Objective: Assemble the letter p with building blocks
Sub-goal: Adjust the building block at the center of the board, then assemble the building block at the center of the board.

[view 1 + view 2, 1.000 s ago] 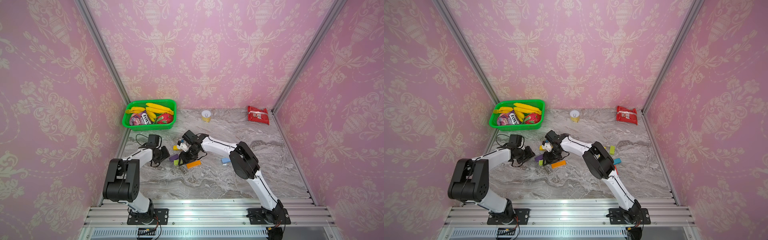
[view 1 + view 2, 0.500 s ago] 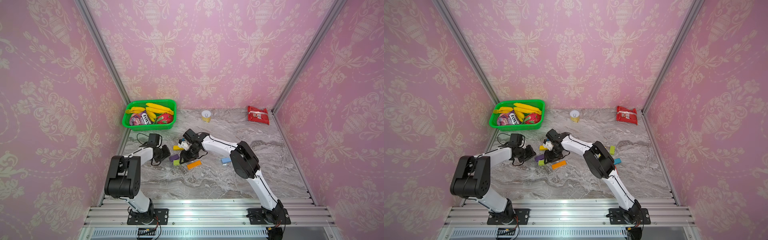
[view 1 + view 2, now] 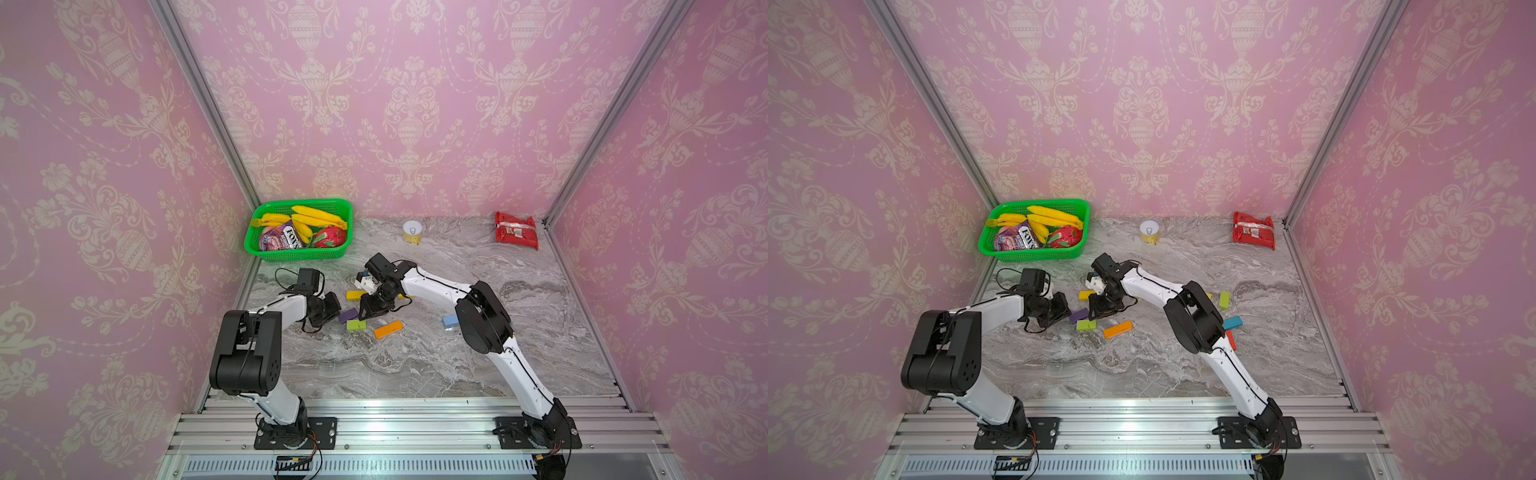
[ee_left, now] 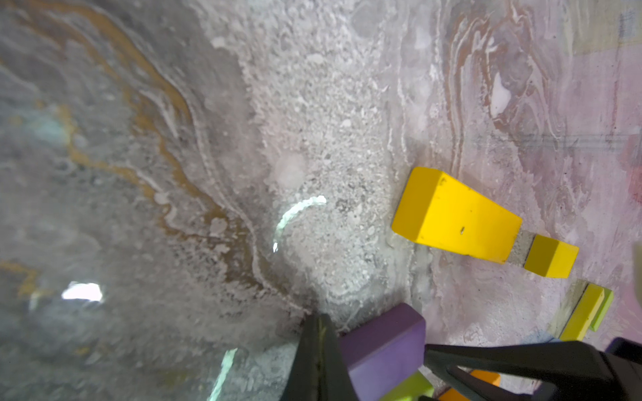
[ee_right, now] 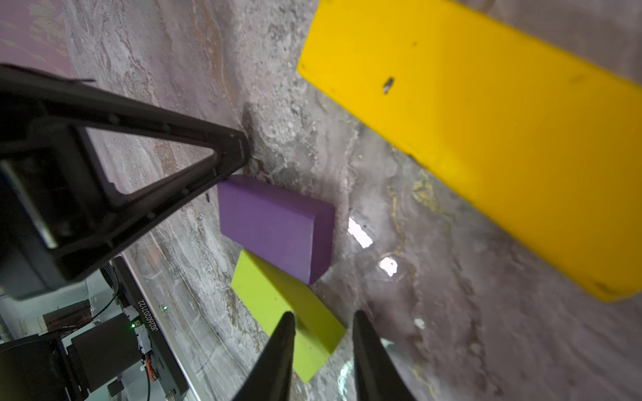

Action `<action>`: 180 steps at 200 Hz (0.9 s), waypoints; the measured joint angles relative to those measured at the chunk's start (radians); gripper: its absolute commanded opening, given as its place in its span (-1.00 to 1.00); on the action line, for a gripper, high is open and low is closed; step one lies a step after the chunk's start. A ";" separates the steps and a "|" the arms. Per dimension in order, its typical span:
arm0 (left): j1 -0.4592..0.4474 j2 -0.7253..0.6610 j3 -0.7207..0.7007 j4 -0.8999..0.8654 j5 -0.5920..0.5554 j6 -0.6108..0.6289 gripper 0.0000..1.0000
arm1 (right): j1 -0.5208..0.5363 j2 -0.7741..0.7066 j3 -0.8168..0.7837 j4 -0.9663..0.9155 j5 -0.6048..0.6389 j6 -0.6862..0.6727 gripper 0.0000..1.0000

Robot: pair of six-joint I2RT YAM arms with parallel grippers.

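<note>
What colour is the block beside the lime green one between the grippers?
It is a purple block, clearest in the right wrist view.

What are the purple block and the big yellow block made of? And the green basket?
The purple block and yellow block look like painted wood, or maybe solid plastic: flat matte colour, neat edges, and small dark nicks on the yellow one. The green basket looks like moulded plastic: bright, slightly shiny, with fine mesh walls.
</note>
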 measured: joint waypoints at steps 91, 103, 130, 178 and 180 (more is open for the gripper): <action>-0.006 -0.029 -0.059 0.052 0.056 -0.001 -1.00 | 0.000 0.010 0.008 0.036 -0.007 0.031 -0.53; -0.018 -0.029 -0.059 0.051 0.061 -0.001 -1.00 | 0.000 0.023 0.021 0.037 -0.010 0.032 -0.53; -0.048 -0.028 -0.063 0.055 0.070 -0.006 -1.00 | 0.000 0.030 0.037 0.028 -0.010 0.042 -0.52; -0.053 -0.027 -0.069 0.071 0.069 -0.038 -1.00 | -0.005 0.055 0.088 -0.013 -0.008 0.058 -0.52; -0.053 -0.027 -0.070 0.072 0.069 -0.039 -1.00 | -0.005 0.055 0.088 -0.013 -0.008 0.058 -0.52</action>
